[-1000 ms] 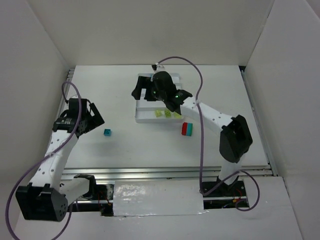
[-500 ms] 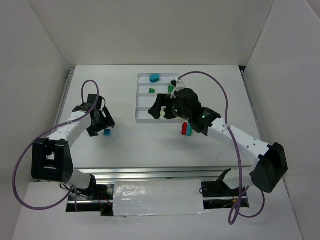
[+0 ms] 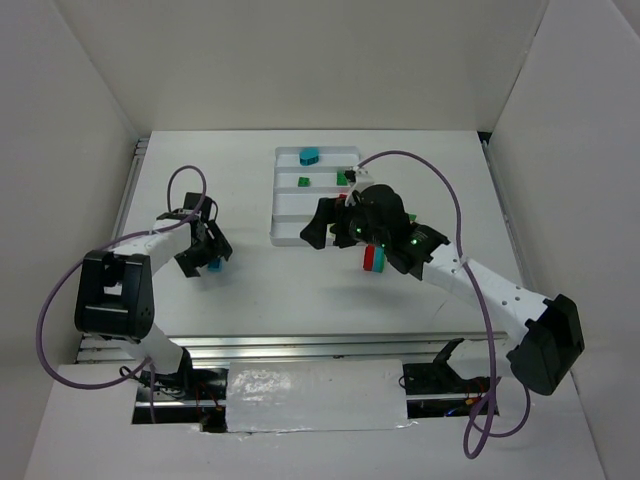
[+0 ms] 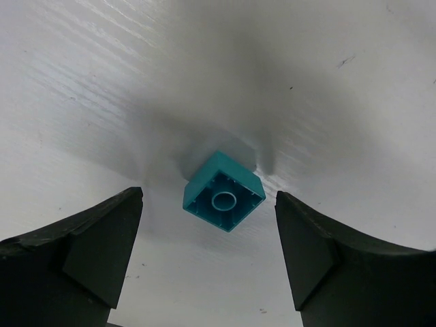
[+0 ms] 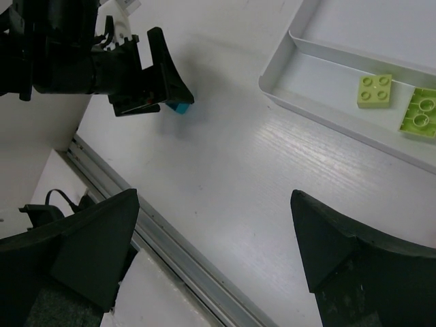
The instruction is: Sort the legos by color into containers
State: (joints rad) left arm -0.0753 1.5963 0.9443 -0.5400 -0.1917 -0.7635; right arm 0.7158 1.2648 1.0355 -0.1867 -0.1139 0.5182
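Note:
A teal lego (image 4: 223, 191) lies on the table with its hollow underside towards the left wrist camera. My left gripper (image 4: 208, 253) is open, one finger on each side of it and not touching. From above, the gripper (image 3: 204, 257) covers most of that lego (image 3: 215, 265). My right gripper (image 3: 314, 222) hangs open and empty over the middle of the near edge of the white tray (image 3: 287, 160). The tray holds a teal lego (image 3: 309, 156), two green legos (image 3: 303, 181), a red lego, and three yellow-green legos (image 5: 374, 90). A red lego (image 3: 371, 258) with a teal one against it lies in front of the tray.
The right arm (image 3: 470, 280) reaches diagonally from the near right across the tray's front. White walls close in the table on three sides. A metal rail (image 5: 170, 252) runs along the table's near edge.
The left arm swung in and lowered onto the loose teal lego, its jaws narrowing slightly. The right arm pulled back from deep over the tray to the middle of its near edge.

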